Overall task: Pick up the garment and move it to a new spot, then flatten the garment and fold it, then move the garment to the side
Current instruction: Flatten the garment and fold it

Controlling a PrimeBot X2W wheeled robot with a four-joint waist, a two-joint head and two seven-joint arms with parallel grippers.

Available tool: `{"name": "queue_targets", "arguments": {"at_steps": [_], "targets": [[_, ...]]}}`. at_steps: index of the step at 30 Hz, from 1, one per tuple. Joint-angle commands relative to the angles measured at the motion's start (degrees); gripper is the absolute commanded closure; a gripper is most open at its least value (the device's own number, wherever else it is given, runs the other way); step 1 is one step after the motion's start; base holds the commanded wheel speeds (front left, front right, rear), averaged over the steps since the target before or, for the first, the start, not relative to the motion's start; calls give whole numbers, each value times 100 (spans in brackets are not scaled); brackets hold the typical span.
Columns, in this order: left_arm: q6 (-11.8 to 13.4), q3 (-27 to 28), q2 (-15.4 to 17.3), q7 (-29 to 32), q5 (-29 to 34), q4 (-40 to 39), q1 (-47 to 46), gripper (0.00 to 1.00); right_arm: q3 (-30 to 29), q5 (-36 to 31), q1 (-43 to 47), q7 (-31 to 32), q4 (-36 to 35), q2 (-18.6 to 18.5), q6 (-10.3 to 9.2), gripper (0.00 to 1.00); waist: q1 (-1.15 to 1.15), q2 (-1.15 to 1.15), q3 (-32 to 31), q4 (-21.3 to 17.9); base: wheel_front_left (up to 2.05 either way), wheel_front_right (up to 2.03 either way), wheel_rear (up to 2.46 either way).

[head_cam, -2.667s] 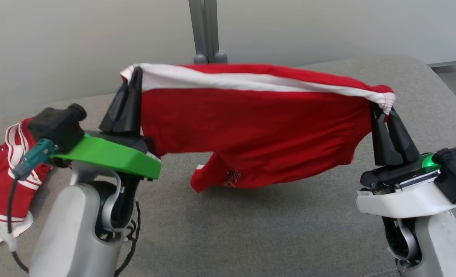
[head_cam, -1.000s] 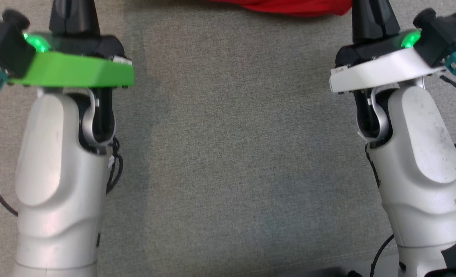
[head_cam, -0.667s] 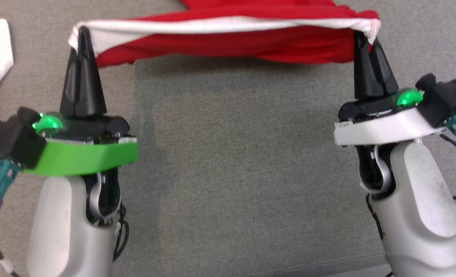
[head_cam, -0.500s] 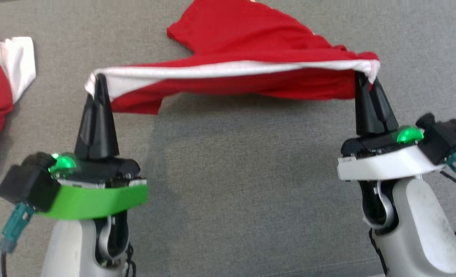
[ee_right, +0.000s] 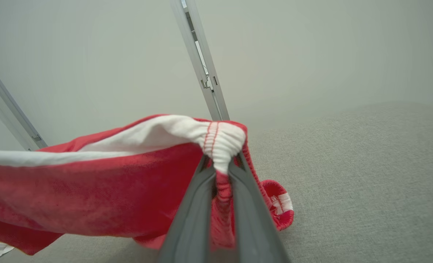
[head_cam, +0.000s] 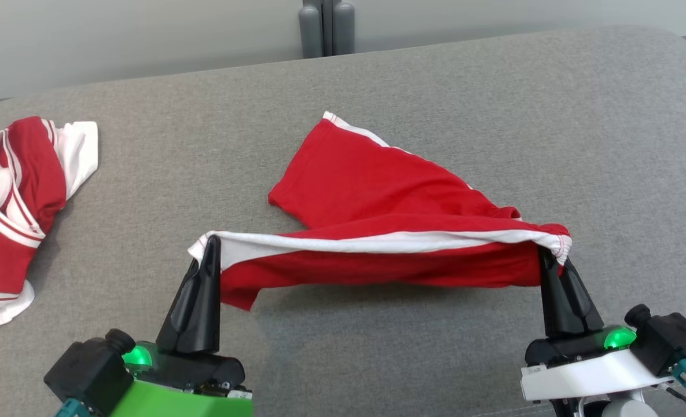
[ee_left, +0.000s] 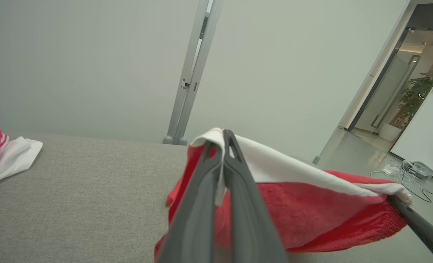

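Note:
The garment (head_cam: 377, 197) is a pair of red shorts with a white side stripe, stretched along that stripe between my two grippers. Its far part lies on the grey surface; the near edge hangs just above it. My left gripper (head_cam: 211, 243) is shut on the stripe's left end, seen close in the left wrist view (ee_left: 223, 137) with white cloth (ee_left: 274, 164) pinched between the fingers. On the right, my right gripper (head_cam: 545, 255) is shut on the bunched elastic end (ee_right: 221, 140), and the red cloth (ee_right: 92, 190) sags to the left of it.
A second red and white garment (head_cam: 13, 197) lies crumpled at the left edge of the grey padded table (head_cam: 493, 104). A grey post (head_cam: 325, 26) stands behind the table's far edge against a pale wall. An open doorway (ee_left: 413, 95) shows at the right of the left wrist view.
The head camera has tilted up, so the whole picture shifted. The garment, hanging in the air before, now has its lower part laid on the table with both grippers low and near.

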Motion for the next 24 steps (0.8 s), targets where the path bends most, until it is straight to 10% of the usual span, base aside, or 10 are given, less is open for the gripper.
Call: {"name": "queue_targets", "arguments": {"at_steps": [1, 24], "targets": [[11, 10, 44, 32, -63, 53, 59, 100, 13, 63, 95, -17, 80, -17, -3, 100, 0, 0, -15, -149, 0, 0, 0], [-368, -704, 550, 110, 112, 4063, -4043, 100, 162, 735, -1687, -17, 1734, -13, -3, 100, 0, 0, 1611, -766, 0, 0, 0]]}}
